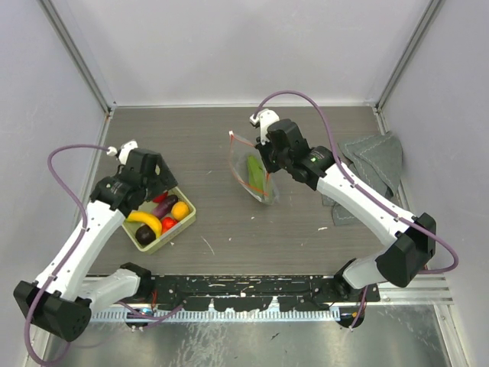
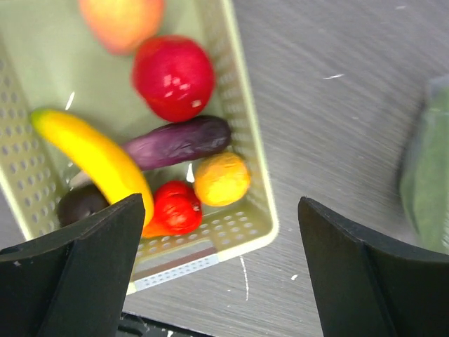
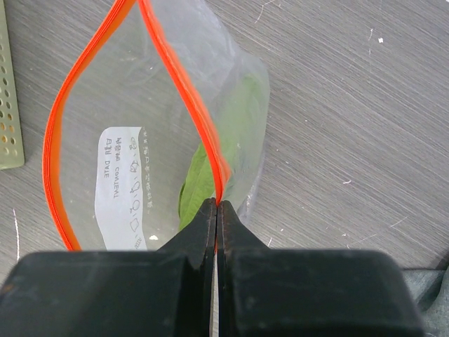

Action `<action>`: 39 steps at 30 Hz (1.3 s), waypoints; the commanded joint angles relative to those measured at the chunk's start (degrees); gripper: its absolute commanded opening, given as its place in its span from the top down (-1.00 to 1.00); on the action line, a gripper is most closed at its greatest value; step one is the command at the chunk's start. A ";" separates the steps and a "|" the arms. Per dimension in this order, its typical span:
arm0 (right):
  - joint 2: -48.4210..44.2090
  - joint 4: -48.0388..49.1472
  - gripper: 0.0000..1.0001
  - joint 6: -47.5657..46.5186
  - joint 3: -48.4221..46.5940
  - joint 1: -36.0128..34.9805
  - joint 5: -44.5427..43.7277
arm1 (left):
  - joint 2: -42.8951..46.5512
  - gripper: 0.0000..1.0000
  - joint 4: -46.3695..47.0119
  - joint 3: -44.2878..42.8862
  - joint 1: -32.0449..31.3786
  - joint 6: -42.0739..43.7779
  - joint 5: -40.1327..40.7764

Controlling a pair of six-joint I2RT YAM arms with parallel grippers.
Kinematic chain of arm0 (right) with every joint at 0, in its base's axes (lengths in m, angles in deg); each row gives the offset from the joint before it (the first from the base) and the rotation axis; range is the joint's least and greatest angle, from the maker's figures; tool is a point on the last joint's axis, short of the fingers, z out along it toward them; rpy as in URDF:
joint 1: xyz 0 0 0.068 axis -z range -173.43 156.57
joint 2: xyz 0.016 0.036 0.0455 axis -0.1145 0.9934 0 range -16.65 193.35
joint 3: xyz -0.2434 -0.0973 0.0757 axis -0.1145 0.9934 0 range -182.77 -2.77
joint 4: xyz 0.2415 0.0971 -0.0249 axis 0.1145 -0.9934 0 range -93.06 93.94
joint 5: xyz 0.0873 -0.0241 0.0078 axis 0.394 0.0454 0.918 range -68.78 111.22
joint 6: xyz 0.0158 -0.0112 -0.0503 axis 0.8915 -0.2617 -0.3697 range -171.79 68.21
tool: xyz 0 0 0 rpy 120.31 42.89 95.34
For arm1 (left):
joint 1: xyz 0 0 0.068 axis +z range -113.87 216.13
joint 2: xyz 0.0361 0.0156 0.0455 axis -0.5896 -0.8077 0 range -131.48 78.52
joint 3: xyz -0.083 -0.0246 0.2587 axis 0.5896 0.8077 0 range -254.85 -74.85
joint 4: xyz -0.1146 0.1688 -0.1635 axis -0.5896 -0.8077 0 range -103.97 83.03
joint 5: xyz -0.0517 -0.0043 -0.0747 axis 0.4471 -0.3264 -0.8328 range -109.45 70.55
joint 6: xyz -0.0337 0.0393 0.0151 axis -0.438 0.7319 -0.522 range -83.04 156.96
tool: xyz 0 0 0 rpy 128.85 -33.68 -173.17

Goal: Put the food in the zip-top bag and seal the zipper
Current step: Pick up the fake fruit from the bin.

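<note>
Grey table (image 1: 206, 149): right gripper (image 3: 217, 205) pinches the zipper (image 3: 188, 98) of the zip-top bag (image 3: 119, 91); left gripper (image 2: 219, 210), fingers spread, hangs above the food (image 2: 174, 76) in the basket (image 2: 242, 119).

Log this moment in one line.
left hand: open above basket | right hand: shut on zipper | bag: open, leaf inside
</note>
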 commanded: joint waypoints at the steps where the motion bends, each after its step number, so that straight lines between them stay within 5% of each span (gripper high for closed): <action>1: -1.96 2.70 0.99 -2.13 -1.80 -0.12 1.51 | -0.61 -0.84 -5.36 2.62 5.12 -3.44 -1.29; 17: -1.45 2.90 0.99 -3.94 -1.56 -0.15 2.69 | -7.27 -0.76 -4.50 9.22 17.22 -6.86 -1.29; 26: -1.68 3.32 0.99 -4.22 -1.04 -0.12 2.46 | -16.29 -0.20 2.52 11.52 22.11 -5.76 -3.83; 35: -2.15 3.60 1.00 -4.30 -0.50 -0.16 1.10 | -22.75 -0.21 6.03 12.52 22.93 -5.28 -5.55; 39: -2.15 3.62 0.99 -4.22 -0.44 -0.11 0.95 | -23.29 -0.02 5.76 12.33 22.99 -5.07 -5.87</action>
